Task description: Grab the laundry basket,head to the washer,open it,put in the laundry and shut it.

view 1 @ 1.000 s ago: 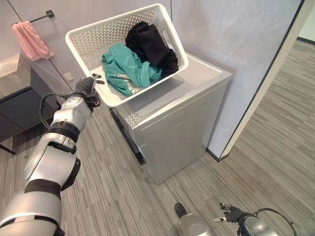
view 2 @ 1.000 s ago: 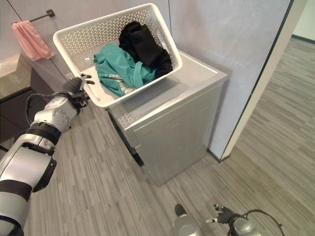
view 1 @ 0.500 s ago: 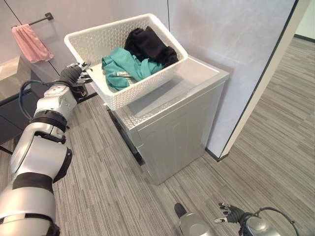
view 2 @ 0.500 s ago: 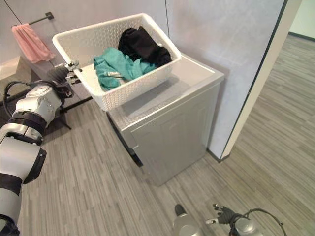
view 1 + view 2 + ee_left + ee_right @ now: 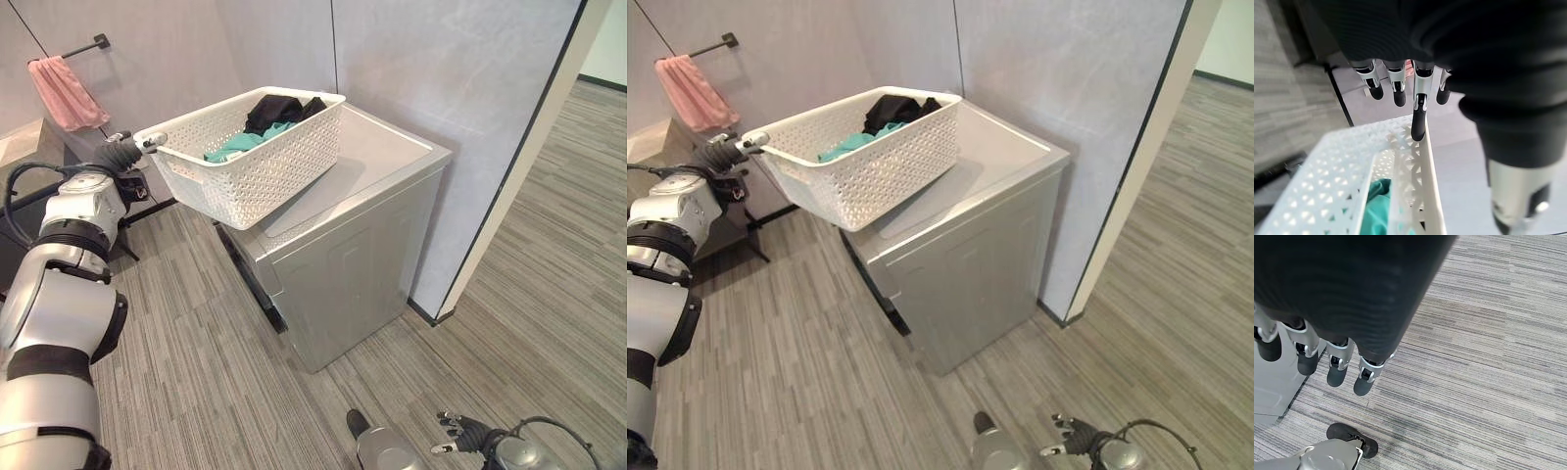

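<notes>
Laundry basket point(image 5: 257, 166): we record a white perforated basket resting on the near corner of the washer's top, its far end over the lid, its near end jutting out past the washer's edge toward our left hand.
Laundry: we see a teal garment point(image 5: 235, 145) and a black garment point(image 5: 277, 108) lying inside the basket, the black one at the end nearer the wall.
Washer point(image 5: 350, 257): we note a silver-grey machine standing against the grey wall point(image 5: 431, 78), its flat top carrying the basket.
Left hand point(image 5: 120, 154): we find it at the basket's outer rim, away from the washer; in the left wrist view its fingers point(image 5: 1419, 113) are straight, one dark tip on the rim, none curled round it.
Right hand point(image 5: 460, 434): we find it in the air well above the floor, well apart from the washer, fingers relaxed and spread, holding nothing.
Towel point(image 5: 65, 92): we list a pink towel hanging from a dark wall bar, beyond the basket from the washer.
Floor point(image 5: 549, 294): grey striped planks around the washer.
</notes>
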